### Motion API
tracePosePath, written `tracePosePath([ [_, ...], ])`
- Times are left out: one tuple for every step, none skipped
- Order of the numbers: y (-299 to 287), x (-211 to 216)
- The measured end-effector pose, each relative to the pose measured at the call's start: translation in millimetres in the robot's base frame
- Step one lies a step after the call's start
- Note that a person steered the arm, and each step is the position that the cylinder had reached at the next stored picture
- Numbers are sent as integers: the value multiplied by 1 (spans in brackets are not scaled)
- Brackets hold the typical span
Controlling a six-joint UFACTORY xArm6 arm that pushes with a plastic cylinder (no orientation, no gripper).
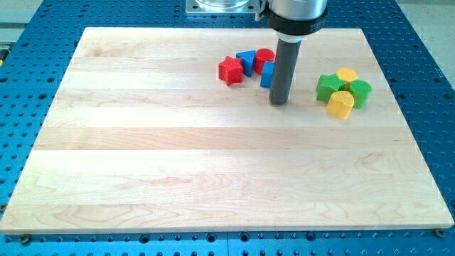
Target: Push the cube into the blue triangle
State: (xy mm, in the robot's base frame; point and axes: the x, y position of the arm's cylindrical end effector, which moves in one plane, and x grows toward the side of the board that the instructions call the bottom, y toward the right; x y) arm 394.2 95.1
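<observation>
**Tip beside blue cube, upper board**

My tip [279,102] rests on the wooden board [178,156], touching or just beside the blue cube [266,75], which the rod partly hides on the view's right. It is a bare rod, clamped on nothing. The blue triangle [246,59] lies just up-left of the cube, between the red star [229,71] and red cylinder [264,57]. Green and yellow blocks [343,91] cluster at the view's right.

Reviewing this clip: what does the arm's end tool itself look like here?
A straight dark grey cylindrical rod, matte and unmarked, hangs from a wider black collar beneath a silvery housing. My tip is a plain blunt end. No cables, labels or hand parts show.
</observation>
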Motion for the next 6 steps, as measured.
tracePosePath([
  [0, -18],
  [0, -31],
  [2, -42],
  [16, -45],
  [17, -61],
  [3, -78],
])
